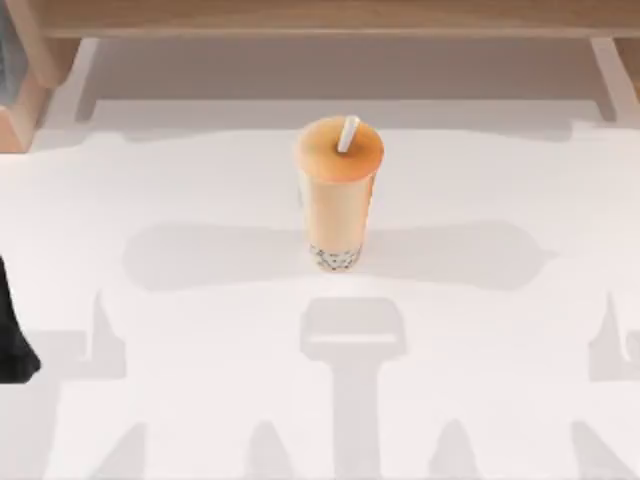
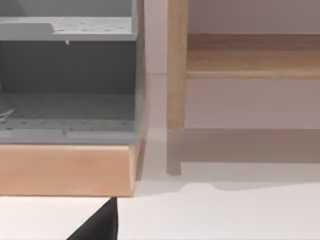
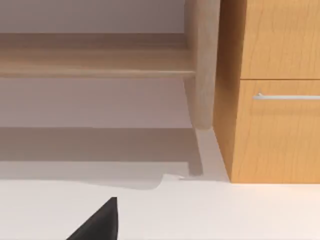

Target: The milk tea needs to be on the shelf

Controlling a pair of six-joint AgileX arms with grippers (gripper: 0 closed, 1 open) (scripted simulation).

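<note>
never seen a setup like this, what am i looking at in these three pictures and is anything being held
This is a simulated pair of AgileX robot arms at a white table. One picture looks down from above; the other two come from cameras on each arm's wrist. The milk tea, an orange-lidded cup with a white straw and dark pearls, stands upright mid-table. Behind it runs the wooden shelf, which both wrist cameras face, so the cup is not on it yet. A grey-shelved unit sits at the left, a wooden cabinet at the right. Nothing is held; part of the left arm shows at the table's left edge.

No readable text, label, brand, number or sign is showing anywhere: the milk tea (image 1: 338, 190) and the shelf (image 1: 330, 18) are carrying none.
</note>
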